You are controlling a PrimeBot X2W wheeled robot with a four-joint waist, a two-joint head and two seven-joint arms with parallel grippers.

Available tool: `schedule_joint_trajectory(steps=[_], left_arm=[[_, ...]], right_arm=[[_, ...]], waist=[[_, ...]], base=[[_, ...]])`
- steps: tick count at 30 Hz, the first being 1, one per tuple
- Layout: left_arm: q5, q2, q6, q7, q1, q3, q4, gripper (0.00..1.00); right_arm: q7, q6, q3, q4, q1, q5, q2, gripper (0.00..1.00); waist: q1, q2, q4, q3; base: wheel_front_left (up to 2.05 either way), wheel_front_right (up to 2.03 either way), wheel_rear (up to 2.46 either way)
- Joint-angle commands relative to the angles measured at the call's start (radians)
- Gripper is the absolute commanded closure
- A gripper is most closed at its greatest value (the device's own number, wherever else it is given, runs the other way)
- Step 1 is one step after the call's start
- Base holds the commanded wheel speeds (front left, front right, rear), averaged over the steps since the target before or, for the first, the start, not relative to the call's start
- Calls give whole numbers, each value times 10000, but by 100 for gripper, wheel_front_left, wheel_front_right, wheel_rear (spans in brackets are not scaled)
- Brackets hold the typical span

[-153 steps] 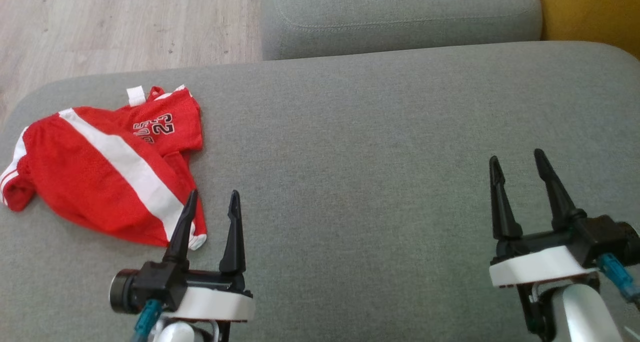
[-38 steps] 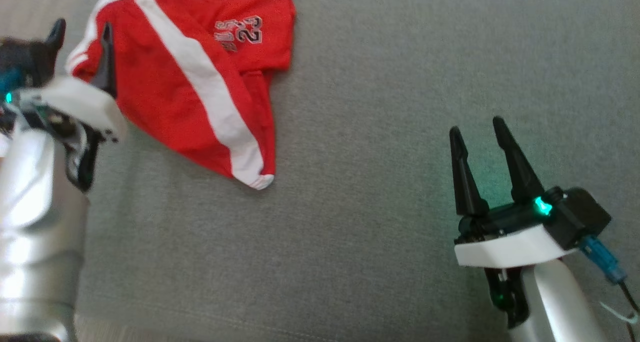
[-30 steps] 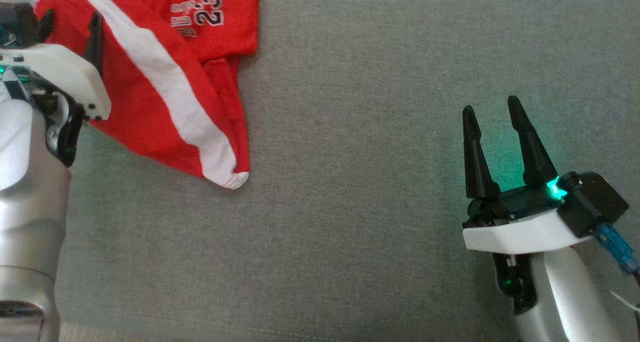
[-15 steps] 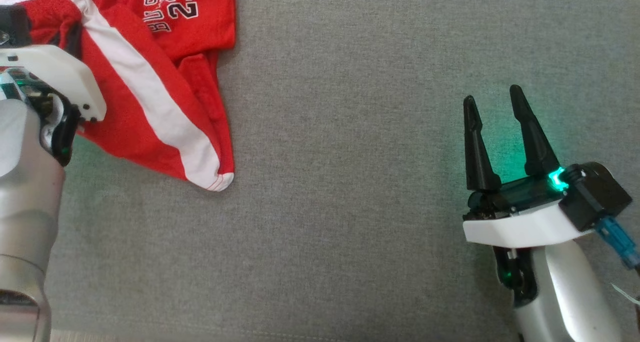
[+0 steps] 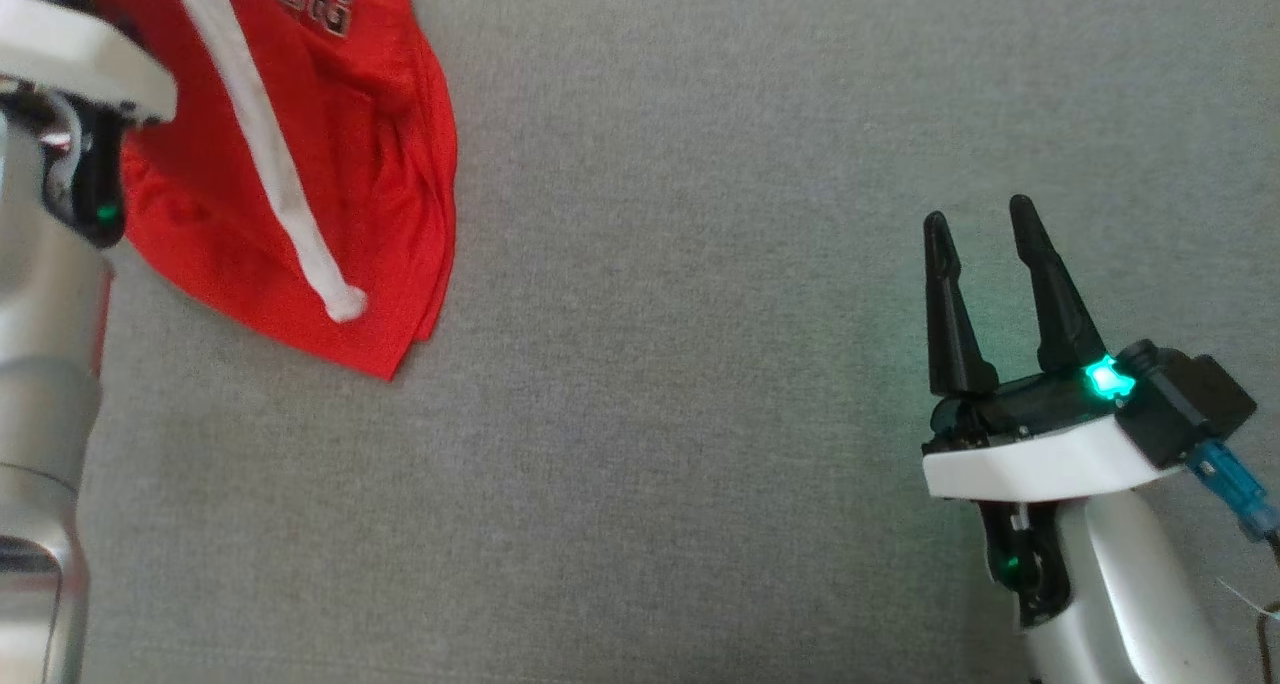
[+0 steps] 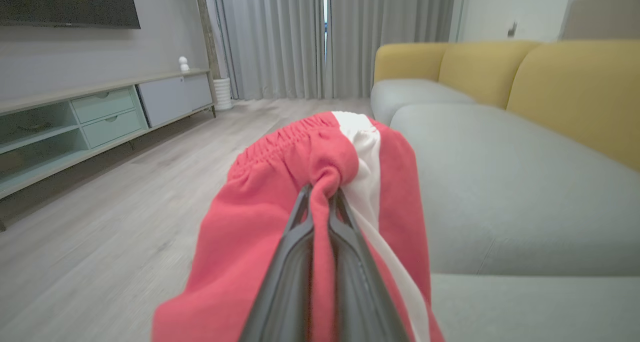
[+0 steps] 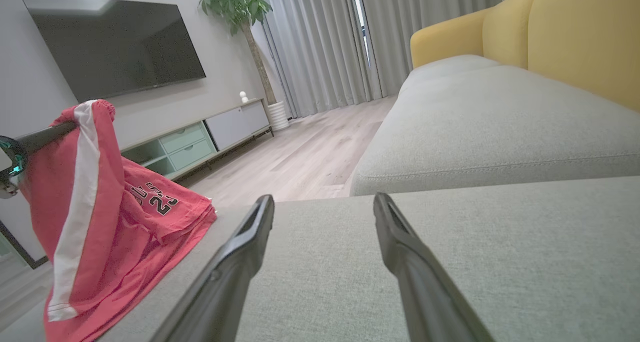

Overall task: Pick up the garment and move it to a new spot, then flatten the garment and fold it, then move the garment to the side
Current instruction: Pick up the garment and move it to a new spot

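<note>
Pick-up in hand: the left gripper (image 6: 320,196) clamps nearly shut on the waistband (image 6: 280,143) of the red mesh garment with a white stripe (image 5: 330,164). The garment hangs over the grey fabric sofa cushion's (image 5: 700,364) left end, apparently touching it below. Right gripper (image 5: 978,214) gapes, empty. Next: carry it across.

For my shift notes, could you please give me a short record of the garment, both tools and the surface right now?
left tool: shut on a fold near the elastic waistband
garment: red mesh garment with a white stripe, bunched, hanging from the left tool, lower part on the cushion
right tool: open, holding nothing, apart from the garment
surface: grey fabric sofa cushion
task stage: picked up, not yet flattened or folded
</note>
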Motion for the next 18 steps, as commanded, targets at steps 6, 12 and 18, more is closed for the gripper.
schedule_joint_trajectory(steps=[6, 12, 18], left_arm=[[-156, 446, 19, 19, -260, -271, -1926, 100], [-423, 29, 206, 706, 370, -548, -3553, 100], [-723, -739, 827, 1317, 1302, -883, -5446, 100]], right_arm=[[-107, -7, 257, -235, 26, 293, -18, 0], [-107, -7, 412, -229, 15, 677, -18, 0], [-107, -7, 700, -335, -252, 1012, -18, 0]], waist=[[1, 0, -188, -677], [1, 0, -756, -995], [1, 0, -1948, -920]], base=[[0, 0, 0], [0, 0, 0], [0, 0, 0]])
